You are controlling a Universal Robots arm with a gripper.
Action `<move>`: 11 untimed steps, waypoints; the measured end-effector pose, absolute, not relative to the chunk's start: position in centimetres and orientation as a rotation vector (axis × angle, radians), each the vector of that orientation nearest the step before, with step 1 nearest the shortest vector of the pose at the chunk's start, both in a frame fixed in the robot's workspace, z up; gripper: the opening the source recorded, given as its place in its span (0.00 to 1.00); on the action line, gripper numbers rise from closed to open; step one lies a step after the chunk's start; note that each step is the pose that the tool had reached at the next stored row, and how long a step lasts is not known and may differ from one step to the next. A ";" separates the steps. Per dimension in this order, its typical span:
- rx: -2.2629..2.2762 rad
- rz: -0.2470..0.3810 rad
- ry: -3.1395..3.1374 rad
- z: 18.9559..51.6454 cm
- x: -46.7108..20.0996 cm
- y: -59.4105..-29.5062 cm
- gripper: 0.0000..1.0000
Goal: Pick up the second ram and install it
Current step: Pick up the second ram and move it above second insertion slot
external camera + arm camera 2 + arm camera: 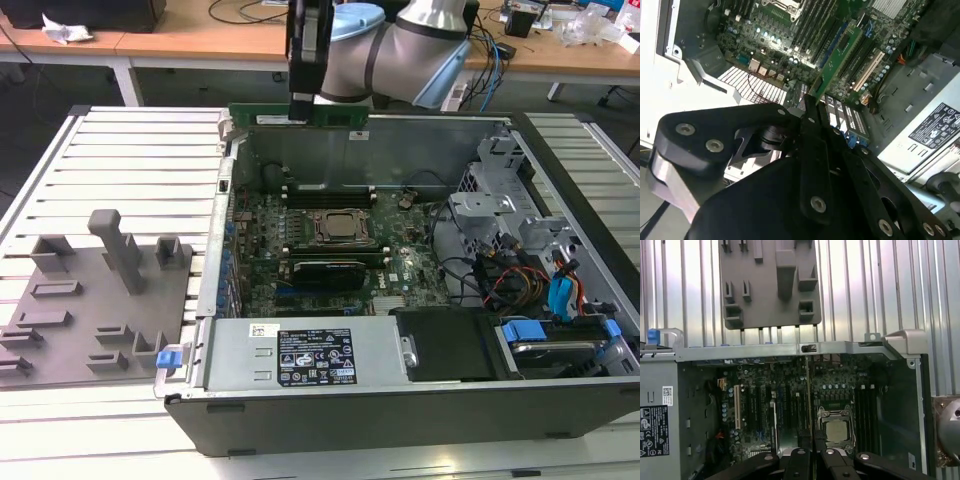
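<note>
Exterior view puts the work at the carry step. The gripper (pixel 303 103) is clenched on the ram (pixel 340 115), which hangs level up by the far rim of the case (pixel 420 150) and is not yet down among the slots (pixel 325 193) beside the socket (pixel 340 228). In the second wrist view the ram (pixel 840 55) juts out past the gripper (pixel 809 102), over the board. Seating it, I judge, calls for lining its length up with a free slot, keeping it square and upright, and pressing evenly along its edge. The arm reaches in from the far side, with the wrist bent so the gripper points straight down over the case.
</note>
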State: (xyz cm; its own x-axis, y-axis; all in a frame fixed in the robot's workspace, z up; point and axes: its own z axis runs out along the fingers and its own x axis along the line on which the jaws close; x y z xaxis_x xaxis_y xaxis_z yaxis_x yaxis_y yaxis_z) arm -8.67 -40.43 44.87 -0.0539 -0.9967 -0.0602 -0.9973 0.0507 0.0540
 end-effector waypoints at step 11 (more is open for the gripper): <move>-2.158 0.130 2.274 44.0 -5.4 -40.4 0.13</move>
